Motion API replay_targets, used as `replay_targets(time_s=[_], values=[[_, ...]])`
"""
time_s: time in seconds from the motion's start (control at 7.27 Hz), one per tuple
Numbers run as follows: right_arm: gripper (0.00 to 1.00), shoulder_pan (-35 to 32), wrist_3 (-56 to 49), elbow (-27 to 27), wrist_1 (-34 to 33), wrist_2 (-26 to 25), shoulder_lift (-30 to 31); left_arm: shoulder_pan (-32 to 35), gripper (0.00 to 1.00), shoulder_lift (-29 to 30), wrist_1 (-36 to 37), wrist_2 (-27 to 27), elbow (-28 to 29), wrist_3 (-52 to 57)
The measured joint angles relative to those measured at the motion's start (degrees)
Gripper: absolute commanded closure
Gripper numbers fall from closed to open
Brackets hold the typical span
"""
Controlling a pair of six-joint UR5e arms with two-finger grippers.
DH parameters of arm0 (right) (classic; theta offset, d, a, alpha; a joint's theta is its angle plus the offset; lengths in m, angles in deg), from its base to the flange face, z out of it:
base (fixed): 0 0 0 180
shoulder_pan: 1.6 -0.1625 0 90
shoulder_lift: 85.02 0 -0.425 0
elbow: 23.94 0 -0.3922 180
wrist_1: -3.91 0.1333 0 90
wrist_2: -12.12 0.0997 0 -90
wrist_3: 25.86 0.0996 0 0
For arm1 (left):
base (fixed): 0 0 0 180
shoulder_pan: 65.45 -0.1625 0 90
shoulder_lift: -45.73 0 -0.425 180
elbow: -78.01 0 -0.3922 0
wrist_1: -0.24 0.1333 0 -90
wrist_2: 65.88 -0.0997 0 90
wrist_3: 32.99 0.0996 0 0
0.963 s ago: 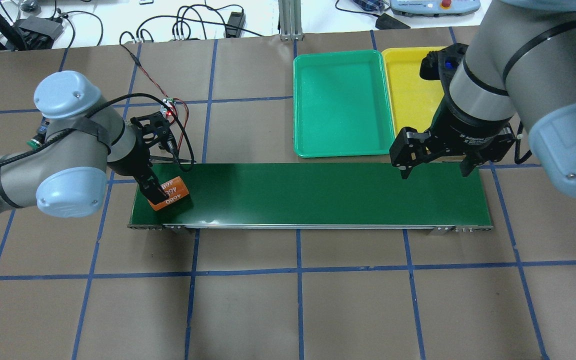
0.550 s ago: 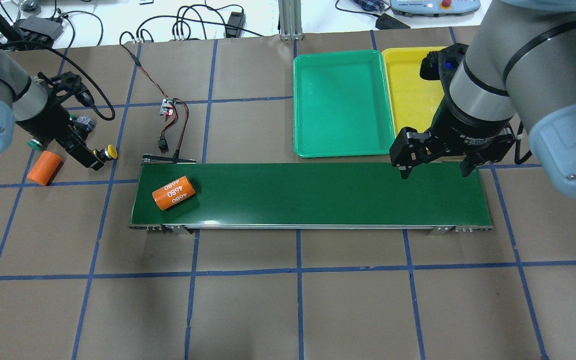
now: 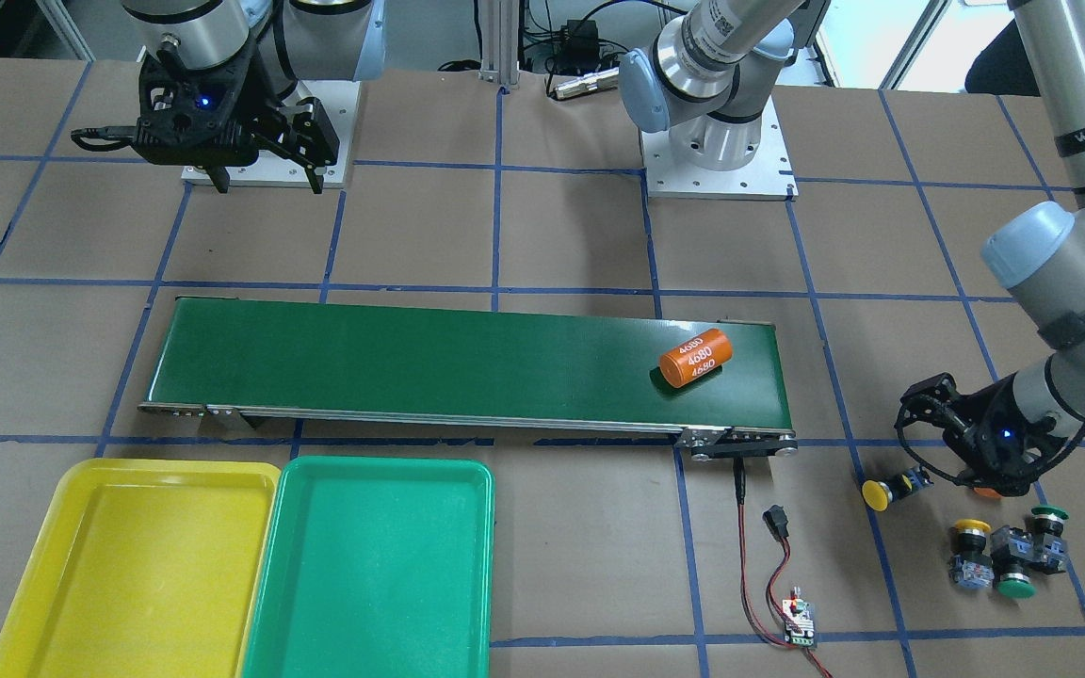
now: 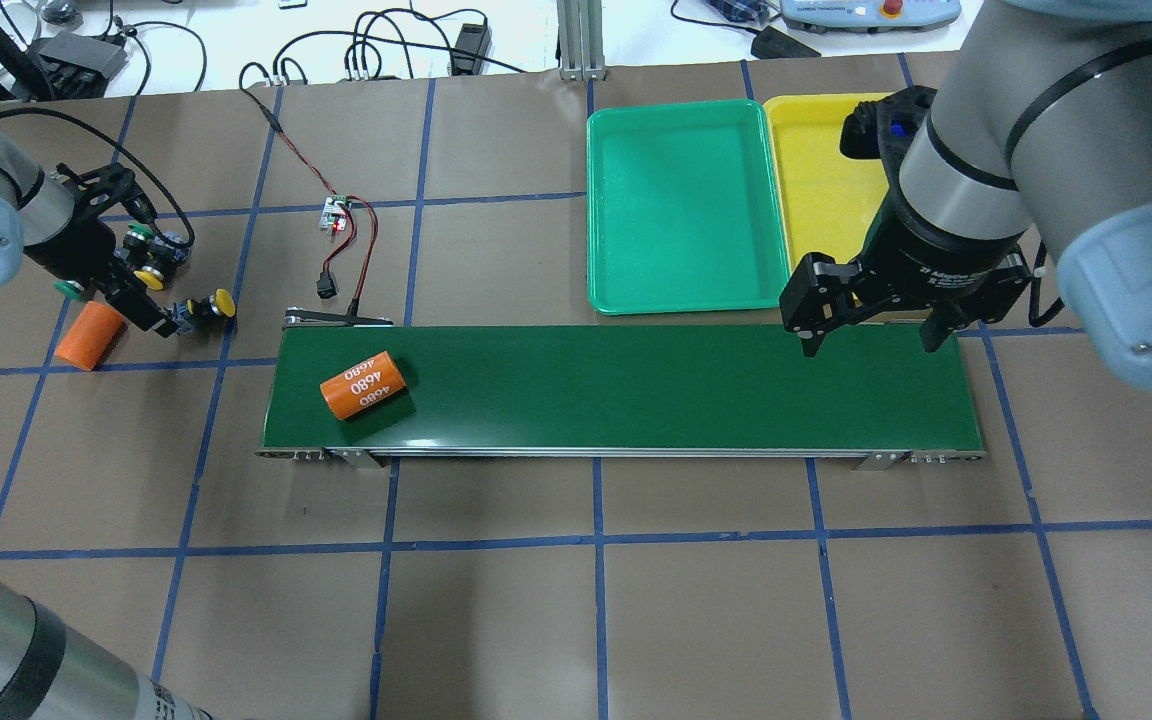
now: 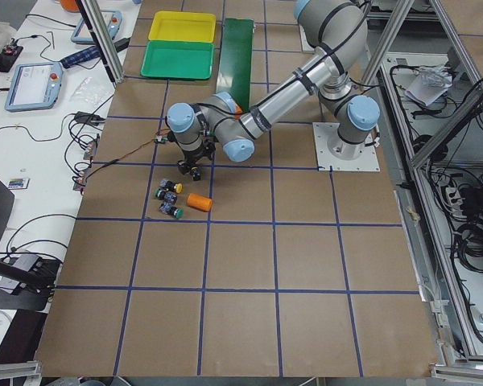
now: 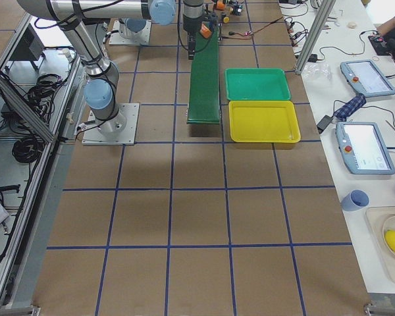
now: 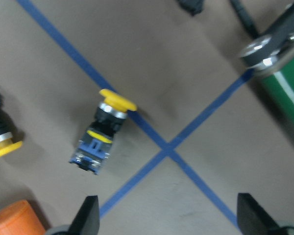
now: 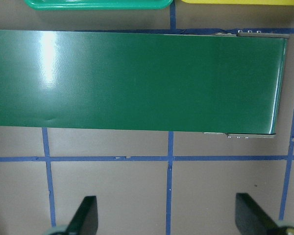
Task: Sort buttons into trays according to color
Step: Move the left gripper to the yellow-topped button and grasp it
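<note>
The table [image 4: 596, 620] bears conveyor belt [image 4: 636, 390], green tray [image 4: 681, 200], yellow tray [image 4: 821, 180], buttons [image 7: 102, 131], orange cylinder [image 4: 86, 335].

Brown tabletop [image 4: 716, 630], blue tape grid [image 4: 597, 541]

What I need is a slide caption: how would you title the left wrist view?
Open left claw hovers near a yellow-capped button lying on its side beside crossing blue tape lines.

"4680", repeated, on orange cylinder [image 4: 364, 384] atop green belt [image 4: 636, 390]
</note>
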Motion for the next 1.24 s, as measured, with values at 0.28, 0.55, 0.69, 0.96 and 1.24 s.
replay_targets(time_s=[0.28,0.55,0.69,0.96,1.24], values=[[0.0,0.0,0.0,0.0,0.0,0.0,0.0,0.5,0.34,2.4,1.2,0.7,0.5,2.5],[0.0,0.0,-0.1,0.0,0.0,-0.3,0.0,0.7,0.96,3.4,1.5,0.9,0.1,2.5],[0.0,0.0,-0.1,0.0,0.0,-0.5,0.0,0.6,1.0,3.8,2.5,0.9,-0.1,2.4],[0.0,0.0,0.0,0.0,0.0,-0.5,0.0,1.5,1.0,2.2,3.5,0.9,-0.7,-0.4],[0.0,0.0,0.0,-0.1,0.1,-0.5,0.0,3.1,1.0,-3.1,0.3,0.3,-3.8,-14.4]])
